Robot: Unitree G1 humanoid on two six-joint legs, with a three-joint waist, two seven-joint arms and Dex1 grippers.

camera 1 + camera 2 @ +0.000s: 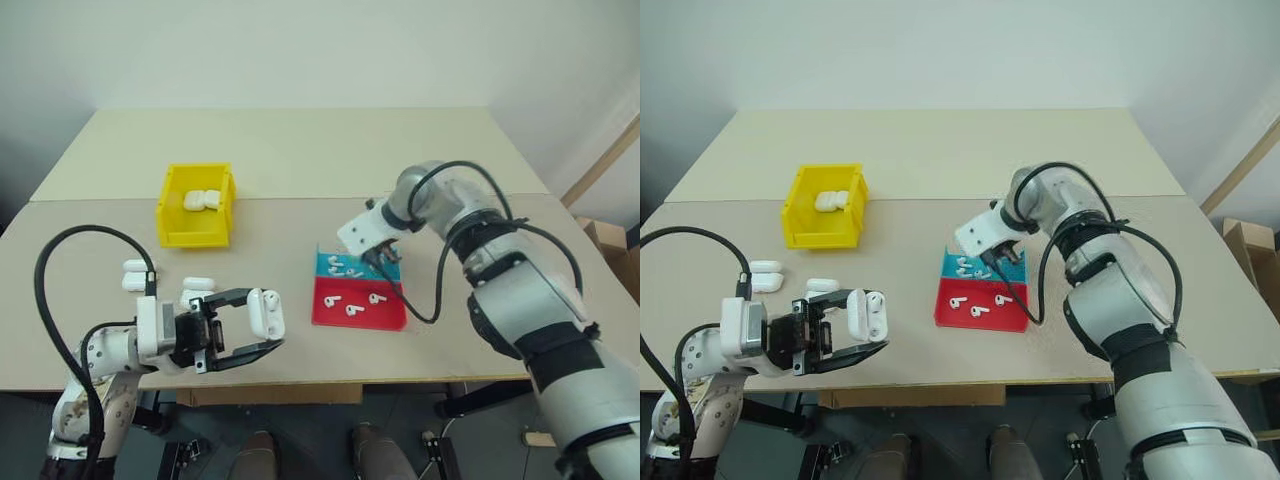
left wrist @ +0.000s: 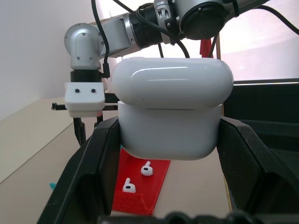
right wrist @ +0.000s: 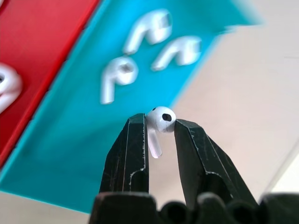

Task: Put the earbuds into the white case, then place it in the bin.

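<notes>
Earbud (image 3: 161,119) of glossy white plastic sits pinched between the right gripper (image 3: 159,126) tips, head up at the jaw ends, short stem hanging down between them. Left gripper (image 2: 163,154) jaws squeeze the small rounded white case (image 2: 170,107), lid looking open, well apart to the side. Small yellow plastic bin (image 1: 195,205) stands farther off.

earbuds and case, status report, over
Left tool shut on white case, lid open. Right tool pinching earbud above tray. Bin holds two cases. Nothing blocking.
</notes>
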